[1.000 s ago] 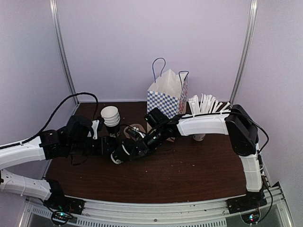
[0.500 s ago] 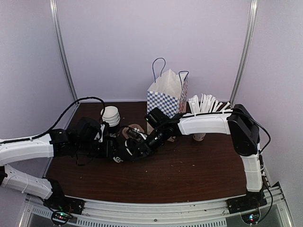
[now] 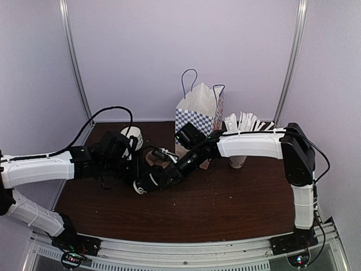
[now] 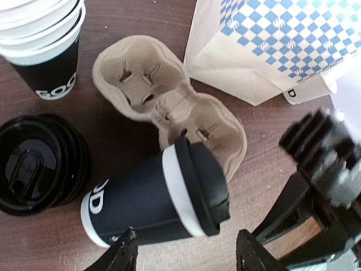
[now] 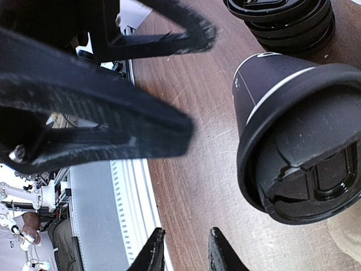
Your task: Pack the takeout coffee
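The takeout coffee (image 4: 148, 200), a black paper cup with pale print and a black lid, lies on its side on the brown table, its lid towards the pulp cup carrier (image 4: 169, 104). In the top view this cup (image 3: 140, 186) sits between both arms' ends. My left gripper (image 4: 189, 255) is open, its fingertips just short of the cup and apart from it. My right gripper (image 5: 185, 245) is open by a narrow gap over bare table, left of the cup's lid (image 5: 307, 169), which looks cracked. Neither gripper holds anything.
The blue-checkered paper bag (image 3: 198, 113) stands upright at the back. A stack of lidless black cups (image 4: 42, 48) and a pile of black lids (image 4: 39, 166) sit left of the carrier. A white cup of white sticks (image 3: 243, 131) stands right of the bag.
My left arm has swung right to the lying cup and its jaws have spread wider. The right arm has barely shifted. The cup stays on its side.
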You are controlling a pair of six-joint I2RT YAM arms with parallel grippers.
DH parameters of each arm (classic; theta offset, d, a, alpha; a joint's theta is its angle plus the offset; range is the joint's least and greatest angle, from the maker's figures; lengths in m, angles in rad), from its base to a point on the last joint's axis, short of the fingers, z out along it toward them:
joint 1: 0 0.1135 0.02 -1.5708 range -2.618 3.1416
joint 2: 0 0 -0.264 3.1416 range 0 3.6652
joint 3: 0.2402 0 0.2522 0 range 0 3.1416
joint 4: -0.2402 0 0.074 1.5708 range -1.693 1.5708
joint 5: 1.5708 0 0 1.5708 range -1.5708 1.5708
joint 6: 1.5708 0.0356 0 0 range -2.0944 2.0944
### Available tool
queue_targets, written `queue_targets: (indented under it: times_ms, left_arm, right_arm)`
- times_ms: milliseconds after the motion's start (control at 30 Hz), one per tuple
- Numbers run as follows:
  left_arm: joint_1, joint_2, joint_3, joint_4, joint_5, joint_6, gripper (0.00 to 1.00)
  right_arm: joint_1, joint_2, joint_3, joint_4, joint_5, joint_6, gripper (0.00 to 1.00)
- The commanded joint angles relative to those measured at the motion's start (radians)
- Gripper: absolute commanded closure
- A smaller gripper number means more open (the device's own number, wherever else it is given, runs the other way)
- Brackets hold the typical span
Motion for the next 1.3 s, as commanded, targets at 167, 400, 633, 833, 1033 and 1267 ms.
queue_targets:
  times_ms: [167,400,633,833,1033,1267]
  left_arm:
    - [-0.005,0.149,0.154,-0.047,-0.065,-0.025,0.49]
    - [-0.004,0.187,0.178,-0.073,-0.087,-0.031,0.64]
    - [-0.002,0.256,0.213,-0.096,-0.074,-0.027,0.69]
    - [-0.001,0.240,0.208,-0.102,-0.082,-0.043,0.84]
    - [0.000,0.141,0.151,-0.100,-0.095,-0.068,0.98]
    - [-0.029,0.009,0.058,-0.030,-0.027,-0.026,0.88]
  right_arm:
    - [-0.012,-0.062,-0.022,-0.005,0.032,-0.029,0.72]
    - [-0.021,-0.067,-0.036,0.011,0.026,-0.020,0.72]
    - [-0.024,-0.069,-0.041,0.019,0.020,-0.017,0.72]
    - [-0.026,-0.078,-0.052,0.026,0.020,-0.014,0.72]
    - [-0.029,-0.076,-0.055,0.028,0.023,-0.016,0.72]
    - [-0.024,-0.089,-0.082,0.028,0.053,-0.051,0.71]
